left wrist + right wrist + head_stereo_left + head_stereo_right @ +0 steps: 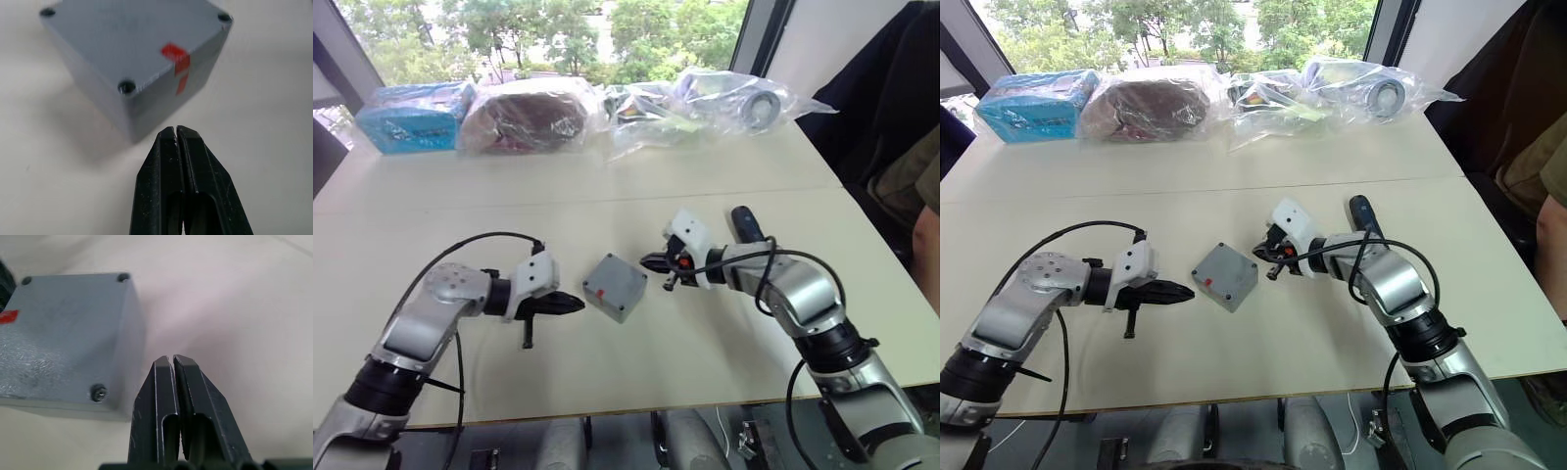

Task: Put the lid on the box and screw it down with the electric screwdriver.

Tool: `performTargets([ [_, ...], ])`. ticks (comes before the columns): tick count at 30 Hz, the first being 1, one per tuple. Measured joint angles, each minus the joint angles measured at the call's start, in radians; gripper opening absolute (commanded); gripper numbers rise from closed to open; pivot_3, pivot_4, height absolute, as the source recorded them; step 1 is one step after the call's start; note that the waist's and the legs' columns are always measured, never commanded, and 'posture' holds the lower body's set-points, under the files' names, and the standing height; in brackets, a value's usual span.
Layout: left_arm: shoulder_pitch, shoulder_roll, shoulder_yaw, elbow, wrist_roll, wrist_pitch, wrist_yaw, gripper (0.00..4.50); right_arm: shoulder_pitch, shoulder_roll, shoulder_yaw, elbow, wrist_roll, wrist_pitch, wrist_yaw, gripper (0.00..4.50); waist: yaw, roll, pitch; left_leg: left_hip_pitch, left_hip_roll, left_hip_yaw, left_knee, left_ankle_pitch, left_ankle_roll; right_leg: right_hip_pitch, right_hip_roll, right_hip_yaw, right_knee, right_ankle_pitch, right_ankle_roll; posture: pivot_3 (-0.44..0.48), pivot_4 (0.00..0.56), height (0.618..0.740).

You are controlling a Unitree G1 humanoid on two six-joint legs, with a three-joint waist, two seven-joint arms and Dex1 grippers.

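Note:
The grey box [615,289] sits mid-table with the flat lid [132,39] on top, its red mark [176,55] running over one edge. A screw head [99,392] shows in one corner hole. My left gripper [576,305] is shut and empty, its tips a short way off the box's left side, pointing at the corner under the red mark. On the other side my right gripper [651,260] is also shut and empty, just off the box's right corner. The dark electric screwdriver [745,223] lies on the table behind my right forearm.
Along the far edge of the table [460,215] lie a blue package [416,116], a brown bagged bundle [533,113] and clear plastic bags [724,98]. A person's leg [928,255] shows at the right edge.

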Motion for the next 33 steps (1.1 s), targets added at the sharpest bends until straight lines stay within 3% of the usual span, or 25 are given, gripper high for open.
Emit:
performTargets([
  [20,-0.121,-0.037,-0.011,0.133,0.051,-0.059,-0.007,0.00,0.078,-0.013,0.004,-0.105,-0.009,0.079,0.010,0.10,-0.001,0.000,0.000,0.000,0.000,0.000,0.000,0.000,0.000,0.000,0.000,0.000,0.000,0.000,0.000,0.000,0.150,0.740],
  [24,-0.104,-0.008,-0.012,0.108,0.043,-0.059,-0.036,0.00,0.079,-0.010,-0.053,-0.137,-0.007,0.098,-0.030,0.10,-0.001,0.000,0.000,0.000,0.000,0.000,0.000,0.000,0.000,0.000,0.000,0.000,0.000,0.000,0.000,0.000,0.150,0.740],
  [30,-0.036,0.070,0.037,0.003,-0.016,0.001,-0.070,0.00,0.091,-0.035,-0.246,-0.157,-0.010,0.113,-0.131,0.10,0.002,0.000,0.000,-0.001,0.000,0.000,0.000,0.000,0.000,0.000,0.000,0.000,0.000,0.000,0.000,0.000,0.150,0.740],
  [33,-0.051,0.076,0.093,-0.056,-0.082,0.066,-0.059,0.00,0.095,-0.048,-0.323,-0.155,-0.009,0.112,-0.164,1.25,0.003,0.000,0.000,0.000,0.000,0.000,0.000,0.000,0.000,0.000,-0.001,0.000,0.000,0.000,0.000,0.000,0.150,0.740],
])
